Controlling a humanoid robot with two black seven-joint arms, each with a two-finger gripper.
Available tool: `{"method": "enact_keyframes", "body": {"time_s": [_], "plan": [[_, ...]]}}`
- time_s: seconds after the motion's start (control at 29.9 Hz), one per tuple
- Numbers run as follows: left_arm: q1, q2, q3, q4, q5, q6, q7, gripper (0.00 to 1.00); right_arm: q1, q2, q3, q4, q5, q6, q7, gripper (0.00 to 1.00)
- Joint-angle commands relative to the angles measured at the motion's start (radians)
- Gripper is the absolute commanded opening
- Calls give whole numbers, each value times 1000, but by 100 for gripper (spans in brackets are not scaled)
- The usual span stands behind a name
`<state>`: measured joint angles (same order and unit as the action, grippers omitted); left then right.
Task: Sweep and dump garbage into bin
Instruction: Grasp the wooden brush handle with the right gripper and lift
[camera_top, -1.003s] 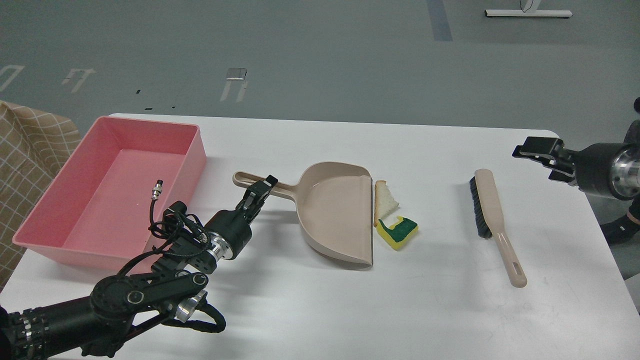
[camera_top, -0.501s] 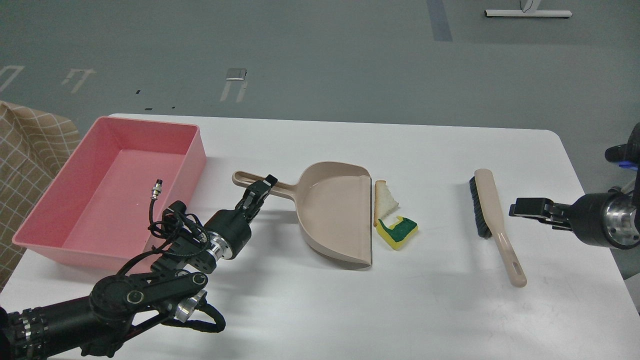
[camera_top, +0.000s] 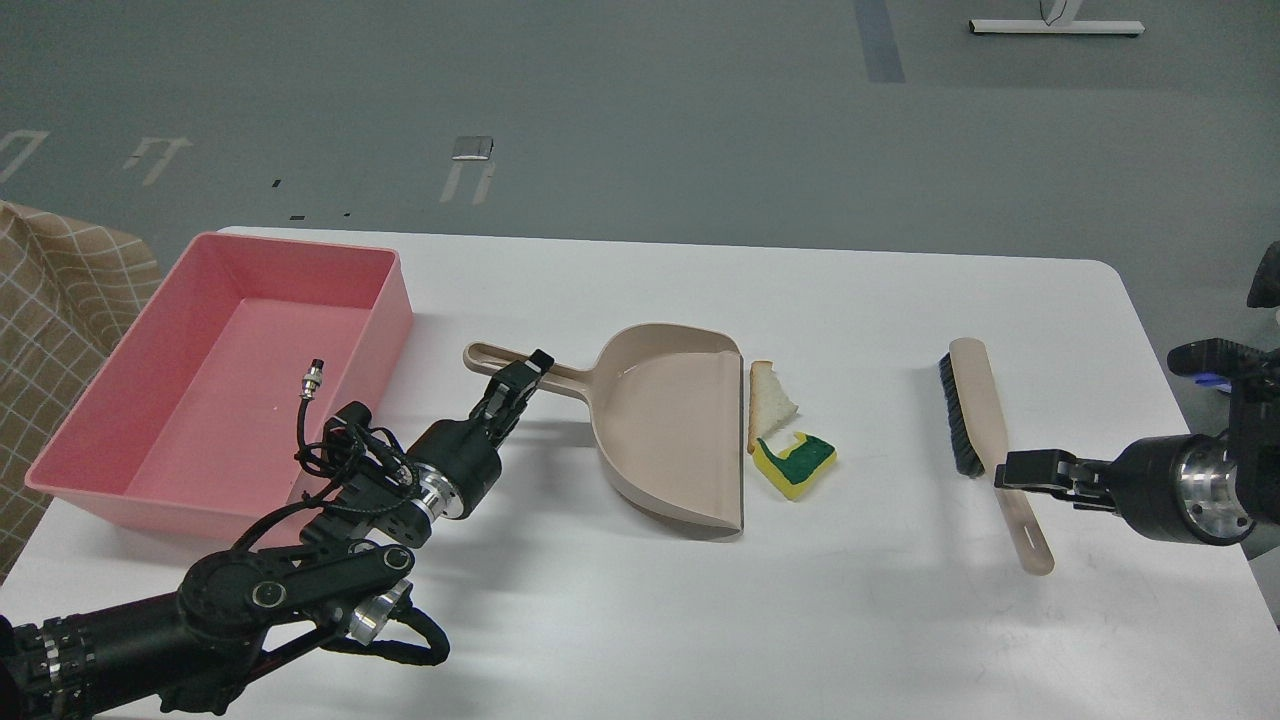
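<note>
**Right arm at the brush**

Now the right gripper (camera_top: 1022, 468) is sitting at the brush (camera_top: 985, 440) handle; can't tell if it's clamping. Left gripper (camera_top: 517, 381) is gripping the dustpan (camera_top: 665, 425) handle. Bread slice (camera_top: 770, 402) and sponge (camera_top: 795, 463) are lying just beside the pan's lip. Pink bin (camera_top: 380, 330) is sitting far left.

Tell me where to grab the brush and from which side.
Grip the brush by its bare, narrow handle near the hanging hole, coming from the right, where the right gripper already is. The bristles line the left edge of the far half, so that handle end is free.
</note>
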<state>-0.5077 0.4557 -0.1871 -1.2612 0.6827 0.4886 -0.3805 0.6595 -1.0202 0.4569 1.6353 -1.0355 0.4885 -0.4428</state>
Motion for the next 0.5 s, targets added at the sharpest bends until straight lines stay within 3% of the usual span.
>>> {"method": "enact_keyframes", "body": {"time_s": [0.0,0.07,0.47], "plan": [[0,0,0,0,0,0,0,0,-15,0,0,0,0,0,0,77],[0,0,0,0,0,0,0,0,-17,0,0,0,0,0,-2,72],[0,0,0,0,0,0,-1,0,-5,20,3,1,0,0,-2,69]]}}
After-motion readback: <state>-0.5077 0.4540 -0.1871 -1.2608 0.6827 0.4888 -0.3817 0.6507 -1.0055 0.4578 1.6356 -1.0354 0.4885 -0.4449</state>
